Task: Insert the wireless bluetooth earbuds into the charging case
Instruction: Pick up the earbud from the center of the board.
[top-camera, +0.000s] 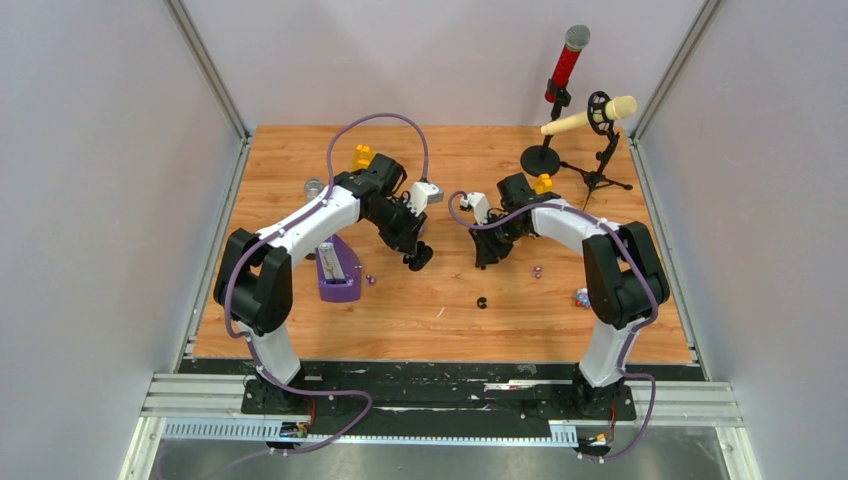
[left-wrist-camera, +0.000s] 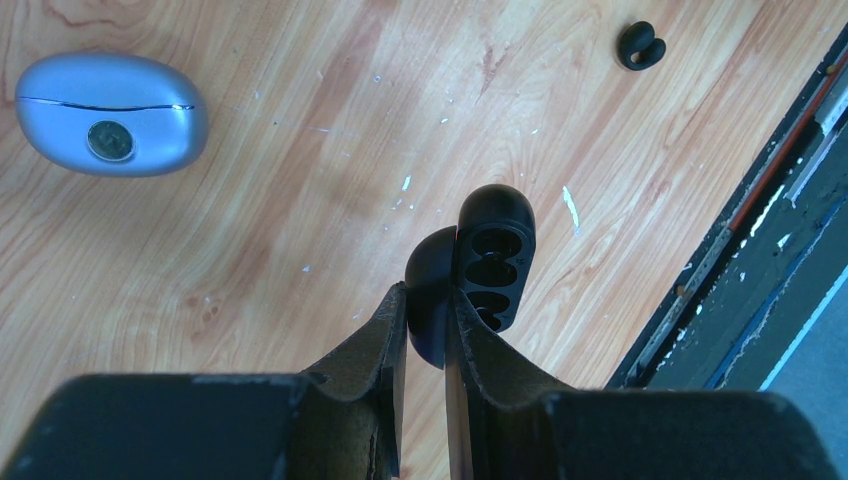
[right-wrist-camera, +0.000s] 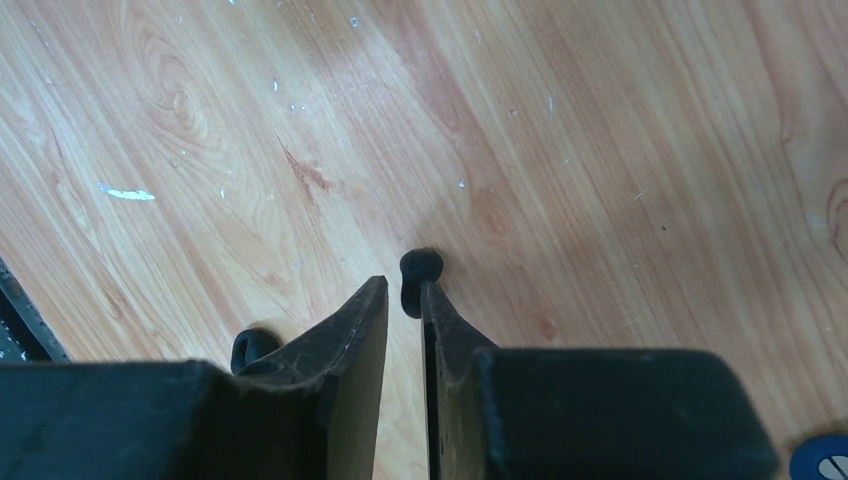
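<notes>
While the small black curled earbud (right-wrist-camera: 420, 268) sits on the table between the fingertips of the right gripper (right-wrist-camera: 403, 290), whose jaws are still part open, the matte black pebble-shaped plastic charging case (left-wrist-camera: 495, 255) is clamped, lid hinged open, in the left gripper (left-wrist-camera: 428, 295). Its oval sockets face outward. Only the case is held above the table; the two are near each other at mid-table.

Step, as I judge it: picking up the bud for the first insertion. Next move calls for closing the right gripper on the bud. The bud is tiny, smooth and not yet held, so it could twist or slip.

A second black curled earbud (left-wrist-camera: 640, 46) lies loose on the scuffed wood-grain table (left-wrist-camera: 300, 250), and two purple bead-like buds (top-camera: 371, 280) lie apart. A glossy silver-blue pebble-shaped case (left-wrist-camera: 110, 115) lies closed, well off to one side.
</notes>
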